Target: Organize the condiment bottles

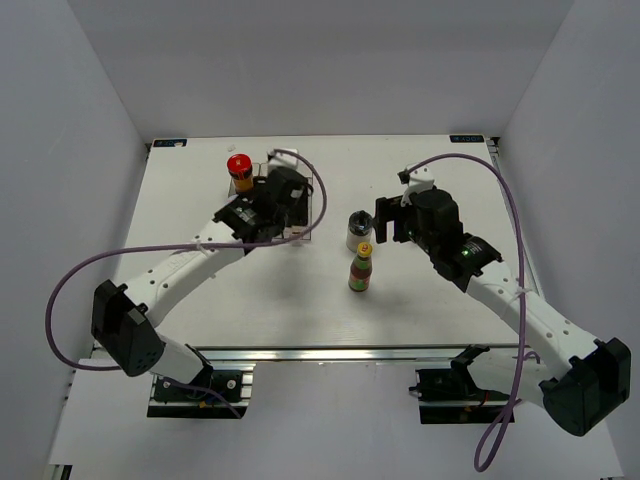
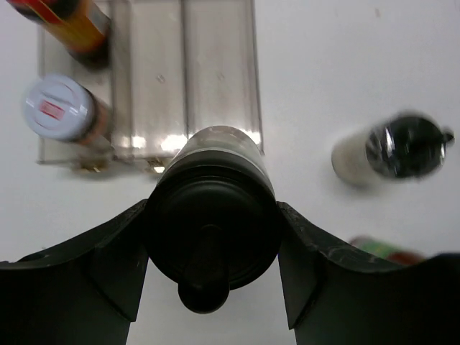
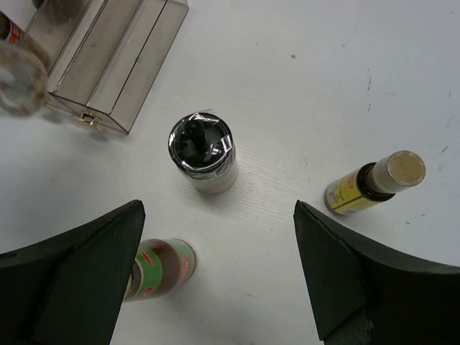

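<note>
A black-capped jar (image 2: 215, 154) is pinched by the left gripper (image 2: 212, 230) at the clear rack (image 2: 215, 65), where a red-capped bottle (image 1: 238, 166) is kept. The right gripper (image 3: 217, 215) is spread.

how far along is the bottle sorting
Done: an orange-labelled bottle and a white-capped bottle seem to sit in the rack's left slot. In hand: the left hand is shut on a black-capped jar at the rack's near edge. Left: the shiny-topped jar, yellow-capped bottle and tan-capped bottle stand loose by the open right hand.
</note>
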{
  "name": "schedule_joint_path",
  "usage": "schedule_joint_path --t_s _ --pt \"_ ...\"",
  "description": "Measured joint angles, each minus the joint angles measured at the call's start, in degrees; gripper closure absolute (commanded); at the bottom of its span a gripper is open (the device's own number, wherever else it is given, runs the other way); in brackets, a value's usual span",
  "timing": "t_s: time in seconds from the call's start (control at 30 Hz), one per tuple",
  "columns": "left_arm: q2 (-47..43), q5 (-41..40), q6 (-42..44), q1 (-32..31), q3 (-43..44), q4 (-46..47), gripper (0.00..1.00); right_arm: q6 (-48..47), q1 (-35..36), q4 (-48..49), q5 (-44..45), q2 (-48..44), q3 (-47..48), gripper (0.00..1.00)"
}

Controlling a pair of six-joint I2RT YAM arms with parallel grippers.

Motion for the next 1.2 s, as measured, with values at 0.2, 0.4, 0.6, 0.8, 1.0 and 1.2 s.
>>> schedule_joint_path --t_s 0.2,0.4,0.6,0.8,1.0,1.2 --pt "4.7 0.7 5.0 11.3 9.0 2.8 0.65 -0.2 -0.4 1.2 0.9 4.6 1.9 0.11" --pt "16.9 3.4 9.3 17.1 18.4 5.2 0.65 0.4 -3.2 -0.7 1.0 14.3 9.7 0.11" --pt "29.1 7.7 11.8 21.6 27.5 5.2 0.64 0.4 -5.5 -0.9 0.9 17.4 12.0 0.11" --pt "36.0 10.5 14.3 24.1 33.7 5.2 0.64 0.4 -6.9 -1.2 0.5 18.7 12.3 0.11" --pt "42.3 12.3 15.7 24.5 41.8 4.7 0.64 -0.2 -7.3 -2.1 0.1 20.3 12.8 0.11" --pt "43.5 12.9 16.4 24.7 42.3 4.4 0.64 -2.5 -7.5 -2.9 -4.3 23.4 14.8 0.11"
